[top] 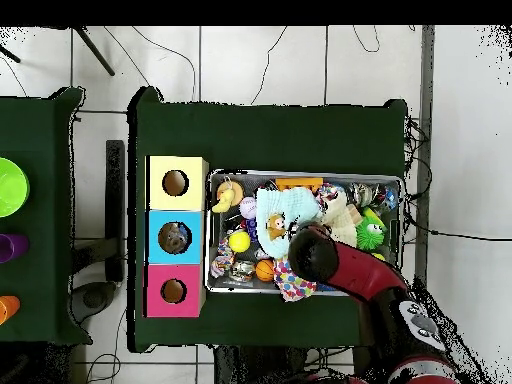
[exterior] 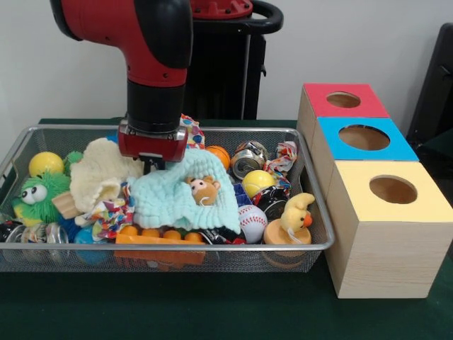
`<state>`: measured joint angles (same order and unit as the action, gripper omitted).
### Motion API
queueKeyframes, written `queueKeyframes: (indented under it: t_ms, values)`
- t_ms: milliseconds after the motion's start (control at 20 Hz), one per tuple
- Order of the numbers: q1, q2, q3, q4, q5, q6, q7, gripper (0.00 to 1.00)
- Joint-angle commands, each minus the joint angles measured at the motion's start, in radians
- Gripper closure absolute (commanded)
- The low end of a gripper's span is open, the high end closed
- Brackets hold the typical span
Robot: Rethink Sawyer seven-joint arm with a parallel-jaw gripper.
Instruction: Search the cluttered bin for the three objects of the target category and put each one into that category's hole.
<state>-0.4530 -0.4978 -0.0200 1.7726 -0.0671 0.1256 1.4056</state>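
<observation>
A wire bin (exterior: 311, 244) holds mixed clutter. My gripper (exterior: 153, 166) is lowered into it, at the seam between a cream cloth (exterior: 99, 173) and a mint cloth with a small bear face (exterior: 187, 200). The arm's red and black wrist (exterior: 152, 138) hides how the gripper stands. From overhead the arm (top: 315, 255) covers the bin's middle, and the mint cloth (top: 285, 210) shows beside it. To the right stand three wooden boxes with round holes: red top (exterior: 343, 100), blue top (exterior: 363, 137), yellow top (exterior: 393, 189).
Also in the bin: a green fuzzy toy (exterior: 39, 198), yellow balls (exterior: 46, 163) (exterior: 257, 181), a baseball (exterior: 251, 221), cans (exterior: 248, 159), a yellow duck (exterior: 296, 212), an orange ball (exterior: 219, 154) and a patterned rag (exterior: 110, 216). Seen from overhead, the boxes (top: 175, 237) sit left of the bin.
</observation>
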Motion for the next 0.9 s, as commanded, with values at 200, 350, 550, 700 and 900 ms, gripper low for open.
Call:
queueKeyframes:
  t_ms: [200, 350, 550, 700, 900]
  values:
    - [0.066, 0.050, 0.030, 0.072, 0.126, -0.068, 0.328, 1.00]
    - [0.081, 0.054, 0.027, 0.068, 0.145, -0.071, 0.341, 1.00]
    - [0.104, 0.061, 0.018, 0.062, 0.164, -0.076, 0.364, 1.00]
    - [0.118, 0.065, 0.017, 0.061, 0.175, -0.081, 0.379, 1.00]
    - [0.144, 0.072, 0.003, 0.051, 0.196, -0.080, 0.397, 1.00]
